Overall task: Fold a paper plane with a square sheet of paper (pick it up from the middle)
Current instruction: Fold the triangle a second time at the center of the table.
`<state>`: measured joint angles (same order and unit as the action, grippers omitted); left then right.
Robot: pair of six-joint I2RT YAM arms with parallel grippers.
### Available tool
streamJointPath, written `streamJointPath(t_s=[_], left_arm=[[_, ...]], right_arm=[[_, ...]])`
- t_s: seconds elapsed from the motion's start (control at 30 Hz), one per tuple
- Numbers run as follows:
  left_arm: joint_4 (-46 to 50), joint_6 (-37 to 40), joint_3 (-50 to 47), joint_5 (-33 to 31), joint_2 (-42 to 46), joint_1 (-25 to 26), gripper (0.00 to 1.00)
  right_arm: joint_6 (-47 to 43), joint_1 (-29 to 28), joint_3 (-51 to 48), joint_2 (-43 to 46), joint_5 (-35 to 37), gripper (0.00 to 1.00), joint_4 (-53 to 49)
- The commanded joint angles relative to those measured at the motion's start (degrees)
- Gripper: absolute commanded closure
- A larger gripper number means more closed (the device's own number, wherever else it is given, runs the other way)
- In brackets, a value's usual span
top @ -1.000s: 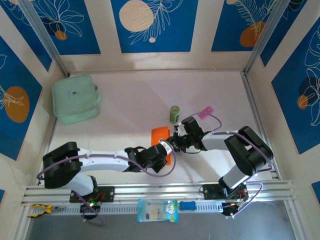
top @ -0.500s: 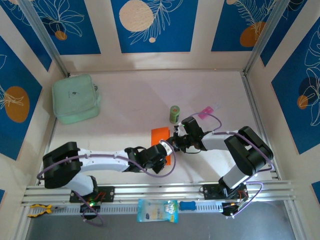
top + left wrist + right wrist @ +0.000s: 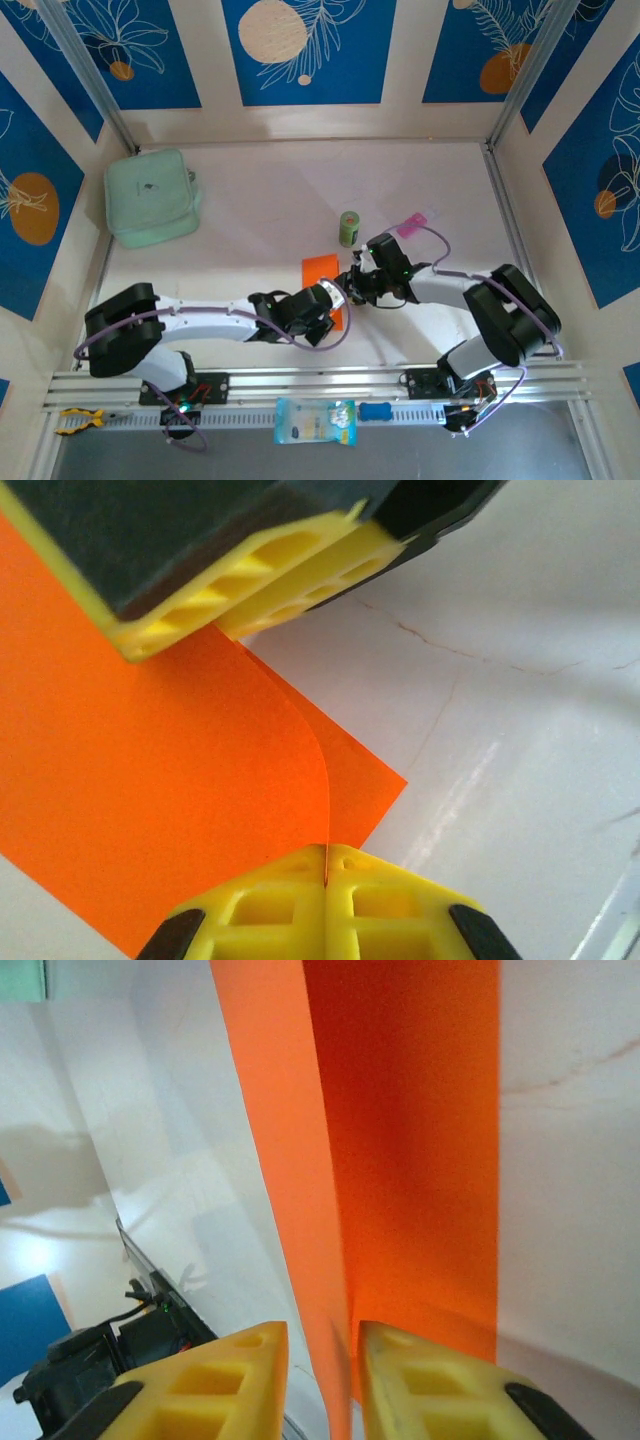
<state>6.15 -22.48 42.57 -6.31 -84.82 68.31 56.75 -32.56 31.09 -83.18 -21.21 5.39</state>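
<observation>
Centre-front, orange sheet (image 3: 320, 272) lengthwise near-to-far

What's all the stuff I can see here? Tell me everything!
Bright orange square sheet of paper: one, orange, middle of the table, one flap curled over.
Mint-green soft pouch: one, pale green, far left of the table.
Small green can: one, green, upright just beyond the paper.
Small pink packet: one, pink, right of the can.
Blue-and-white plastic packet: one, blue and white, on the near rail.
White table: one, white, under it all.
Left gripper: one, yellow fingers, shut on the paper's edge.
Right gripper: one, yellow fingers, slightly apart around the paper.
</observation>
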Motion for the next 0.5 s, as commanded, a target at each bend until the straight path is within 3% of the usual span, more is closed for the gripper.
streamJointPath(t_s=[0.0,0.2,0.47], left_arm=[[-1.82,-3.25,1.81,6.37,0.0,-1.46,1.0],[-4.22,-6.78,1.88,12.15,-0.44,-3.33,1.0],[-5.18,-8.1,-1.02,12.2,0.73,-6.16,1.0]], right_arm=[[-1.91,0.7,-2.04,5.06,4.42,0.7,-7.85],[-1.82,3.25,-5.22,14.18,6.2,0.71,-12.72],[0.06,1.71,-7.86,17.22,2.47,0.89,-11.01]])
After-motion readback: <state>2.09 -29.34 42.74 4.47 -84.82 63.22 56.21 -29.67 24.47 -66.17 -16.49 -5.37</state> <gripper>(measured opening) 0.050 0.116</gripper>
